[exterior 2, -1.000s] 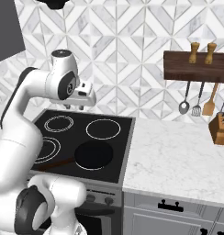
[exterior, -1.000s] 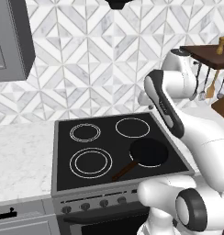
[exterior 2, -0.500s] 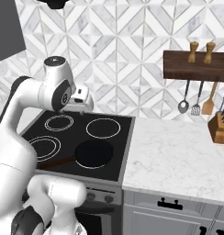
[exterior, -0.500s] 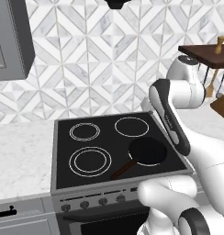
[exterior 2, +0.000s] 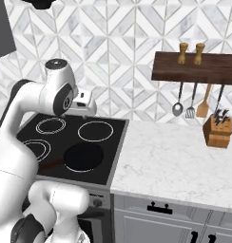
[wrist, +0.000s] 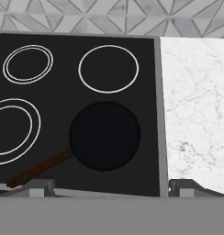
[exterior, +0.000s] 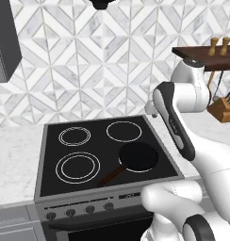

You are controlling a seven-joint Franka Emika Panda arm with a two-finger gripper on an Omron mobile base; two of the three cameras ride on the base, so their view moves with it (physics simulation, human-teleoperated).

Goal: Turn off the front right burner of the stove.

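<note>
The hand (exterior 2: 85,105) hangs high above the stove (exterior: 51,141), near its back right corner, and its fingers are too hidden in both base views to tell whether they are spread or pressed together. Seen from the hand, the stove lies below, with the black frying pan (wrist: 104,135) near the middle of that view and its brown handle (wrist: 38,169) running out toward 8 o'clock. The pan sits on the front right burner (exterior 2: 83,157), whose thin white ring shows only as a short arc at the pan's near edge in the right base view. Beyond the pan at 12 o'clock is the single-ringed back right burner (wrist: 109,69), bare, and at 9 and 10 o'clock lie the two double-ringed burners (wrist: 13,131). The grey metal frame runs just beside the pan at 3 o'clock, and past it the white marble tabletop (wrist: 196,105) stretches away bare. In the left base view a row of small dark knobs (exterior: 79,210) lines the stove's front panel, well below the hand. Against the tiled wall to the right hang a wooden shelf (exterior 2: 194,69) with utensils (exterior 2: 190,102) beneath it, and a knife block (exterior 2: 217,133) stands on the tabletop, all well apart from the hand.
</note>
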